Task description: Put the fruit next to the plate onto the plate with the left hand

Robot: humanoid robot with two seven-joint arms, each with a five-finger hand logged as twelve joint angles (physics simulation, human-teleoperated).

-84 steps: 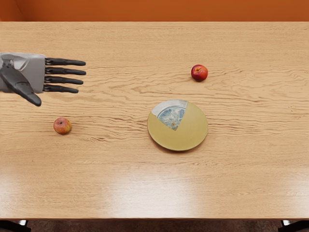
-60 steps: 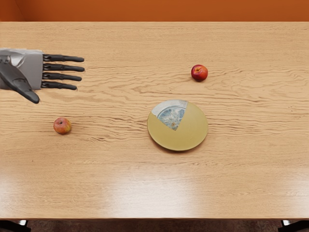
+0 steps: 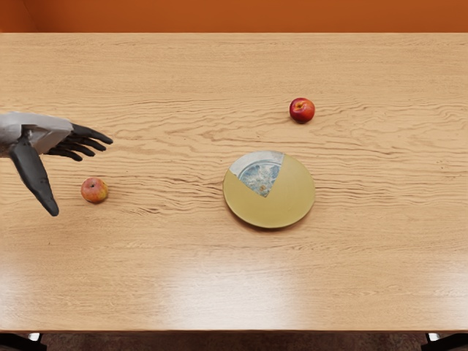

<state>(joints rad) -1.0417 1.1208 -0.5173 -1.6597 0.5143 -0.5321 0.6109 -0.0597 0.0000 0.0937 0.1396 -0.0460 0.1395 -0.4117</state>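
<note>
Altogether two fruits and one plate [image 3: 294,203] sit on the worktop [image 3: 219,278]: a red fruit [image 3: 302,110] near the plate's far edge, an orange-red fruit [image 3: 94,190] near the left hand [image 3: 58,139], spread and empty.

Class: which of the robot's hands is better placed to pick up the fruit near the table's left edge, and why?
Left. The left hand, open, is close beside that fruit, not touching it. The right arm is not in view.

Plate [image 3: 289,205] mid-table [image 3: 234,278]; one fruit [image 3: 302,110] behind it; another fruit [image 3: 94,190] far left.
</note>
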